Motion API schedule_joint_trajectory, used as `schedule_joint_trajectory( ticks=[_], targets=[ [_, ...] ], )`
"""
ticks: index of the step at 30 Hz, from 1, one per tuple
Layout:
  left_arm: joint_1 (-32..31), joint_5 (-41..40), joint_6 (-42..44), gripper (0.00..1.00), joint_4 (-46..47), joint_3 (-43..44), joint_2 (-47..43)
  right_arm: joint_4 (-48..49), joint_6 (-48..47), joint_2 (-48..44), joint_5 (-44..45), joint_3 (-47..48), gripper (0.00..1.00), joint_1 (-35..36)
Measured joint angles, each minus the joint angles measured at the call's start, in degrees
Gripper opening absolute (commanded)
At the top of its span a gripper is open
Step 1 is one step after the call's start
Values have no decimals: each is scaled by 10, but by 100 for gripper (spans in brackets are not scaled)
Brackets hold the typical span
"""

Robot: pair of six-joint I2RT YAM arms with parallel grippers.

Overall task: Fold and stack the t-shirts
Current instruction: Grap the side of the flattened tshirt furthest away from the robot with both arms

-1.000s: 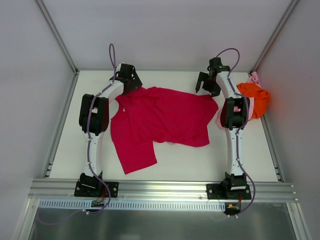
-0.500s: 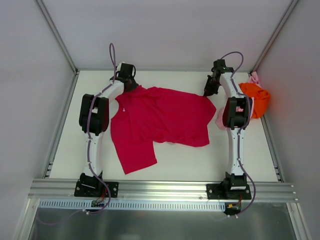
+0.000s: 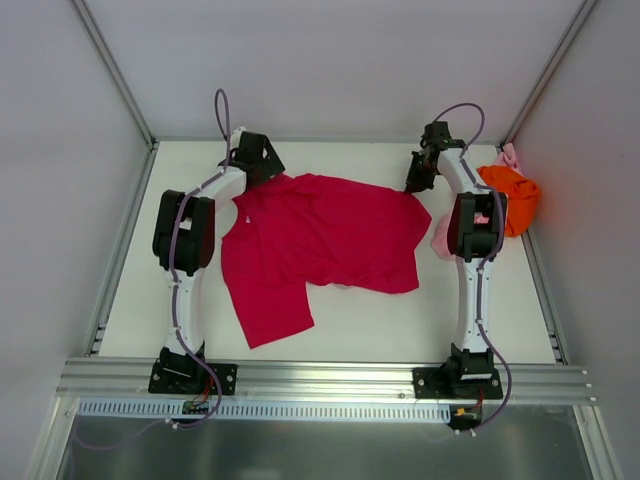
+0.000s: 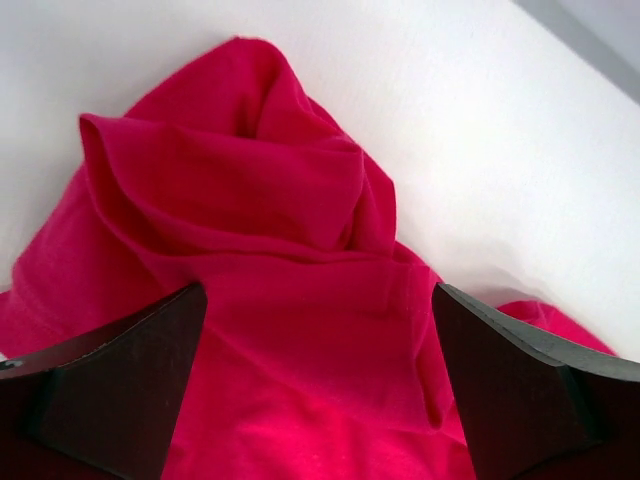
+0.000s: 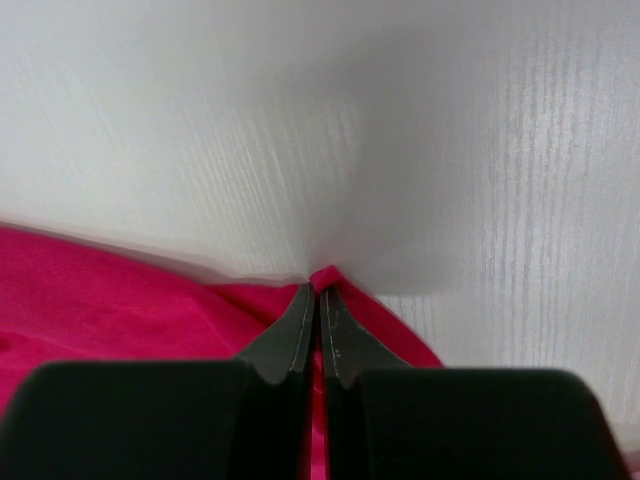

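T-shirt edge between right gripper tips

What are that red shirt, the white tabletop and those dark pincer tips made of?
The red shirt looks like soft, matte knit cloth, likely cotton jersey: it bunches into rounded folds. The tabletop seems a smooth white laminate or coated board, with faint straight grain lines up close. The fingers of the left gripper look like dull black hard plastic; exactly which, I can't tell.
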Motion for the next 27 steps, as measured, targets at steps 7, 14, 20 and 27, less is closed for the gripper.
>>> schedule_joint_trajectory(
  ticks=[7, 14, 20, 27],
  targets=[
    [0, -21, -30, 96, 0, 0, -6, 0, -6, 0, 0, 0, 1, 3],
    [0, -23, -53, 96, 0, 8, 2, 0, -19, 0, 0, 0, 1, 4],
    [0, -23, -66, 93, -2, 17, 24, 0, -24, 0, 0, 0, 1, 4],
    [0, -22, -79, 24, -6, 29, 45, 0, -26, 0, 0, 0, 1, 5]
  ],
)
